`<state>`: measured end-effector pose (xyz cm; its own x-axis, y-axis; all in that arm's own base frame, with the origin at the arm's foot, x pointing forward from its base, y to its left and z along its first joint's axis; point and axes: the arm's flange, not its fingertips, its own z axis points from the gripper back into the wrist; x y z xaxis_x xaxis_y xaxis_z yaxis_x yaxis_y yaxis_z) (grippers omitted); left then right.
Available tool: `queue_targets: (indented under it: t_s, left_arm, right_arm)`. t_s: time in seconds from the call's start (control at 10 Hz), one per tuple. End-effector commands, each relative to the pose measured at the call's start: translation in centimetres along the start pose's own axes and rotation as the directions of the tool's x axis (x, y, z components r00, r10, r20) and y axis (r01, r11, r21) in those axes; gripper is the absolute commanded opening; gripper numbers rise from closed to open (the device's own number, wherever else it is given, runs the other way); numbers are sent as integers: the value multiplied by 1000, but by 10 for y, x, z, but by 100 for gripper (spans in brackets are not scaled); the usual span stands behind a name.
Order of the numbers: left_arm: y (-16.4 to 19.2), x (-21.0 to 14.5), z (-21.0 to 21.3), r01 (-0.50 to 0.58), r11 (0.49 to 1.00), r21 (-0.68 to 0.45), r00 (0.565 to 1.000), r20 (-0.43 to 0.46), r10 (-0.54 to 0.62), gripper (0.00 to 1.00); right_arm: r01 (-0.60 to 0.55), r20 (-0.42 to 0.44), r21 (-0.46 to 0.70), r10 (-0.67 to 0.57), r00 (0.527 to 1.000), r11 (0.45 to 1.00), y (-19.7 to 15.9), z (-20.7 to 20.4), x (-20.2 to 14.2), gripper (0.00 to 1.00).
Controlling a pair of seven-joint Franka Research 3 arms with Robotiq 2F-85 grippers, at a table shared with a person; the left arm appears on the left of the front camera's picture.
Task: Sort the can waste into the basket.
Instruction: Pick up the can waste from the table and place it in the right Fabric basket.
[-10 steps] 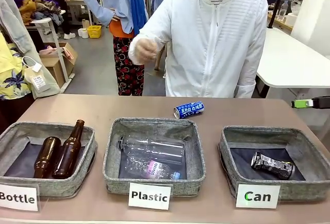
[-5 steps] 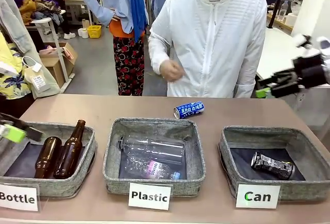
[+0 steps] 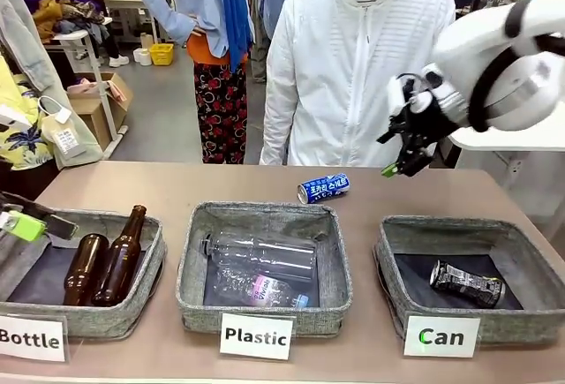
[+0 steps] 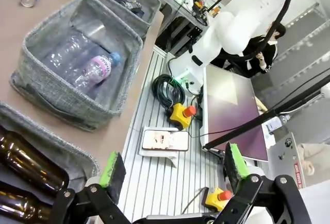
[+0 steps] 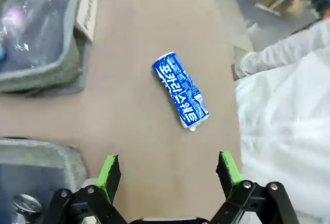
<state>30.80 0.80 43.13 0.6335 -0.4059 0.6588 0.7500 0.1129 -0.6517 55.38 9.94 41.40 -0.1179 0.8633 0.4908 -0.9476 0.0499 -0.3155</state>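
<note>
While blue can [image 3: 323,188] lies behind Plastic basket [image 3: 263,265], nothing blocks it.

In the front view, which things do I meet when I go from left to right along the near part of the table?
"Bottle" sign → brown bottles → clear plastic bottles in the middle basket → "Plastic" sign → "Can" sign → black can in the right basket.

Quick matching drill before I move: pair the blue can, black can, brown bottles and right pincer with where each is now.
1 blue can
2 black can
3 brown bottles
4 right pincer

a in the Can basket
b open, above the table
c on the table behind the Plastic basket
d in the Bottle basket

Pairs: 1-c, 2-a, 3-d, 4-b
</note>
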Motion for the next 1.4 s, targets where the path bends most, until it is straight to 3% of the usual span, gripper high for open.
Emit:
queue_targets:
  t_s: [0.0, 0.4, 0.5, 0.6, 0.8, 1.3]
  left_arm:
    - [-5, -2, 0, -12, 1000, -9, 1000, -8, 12, 100]
    - [-5, -2, 0, -12, 1000, -9, 1000, -8, 12, 100]
    - [-5, -2, 0, -12, 1000, -9, 1000, -8, 12, 100]
    - [-5, -2, 0, -12, 1000, -9, 1000, -8, 12, 100]
    - [-5, -2, 0, -12, 1000, -9, 1000, -8, 12, 100]
    - [-5, -2, 0, -12, 1000, -9, 1000, -8, 12, 100]
  right_arm:
    - [-157, -116, -49, 150, 982, 986, -12, -38, 15, 100]
    - [-263, -305, 42, 263, 915, 964, -30, -114, 38, 100]
    - [-284, -333, 20, 275, 902, 958, -36, -135, 38, 100]
    - [-294, -321, -20, 272, 907, 956, -40, -152, 37, 100]
    - [-275, -298, 8, 265, 917, 961, -42, -170, 38, 100]
    - [-263, -287, 63, 270, 919, 963, -37, -180, 39, 100]
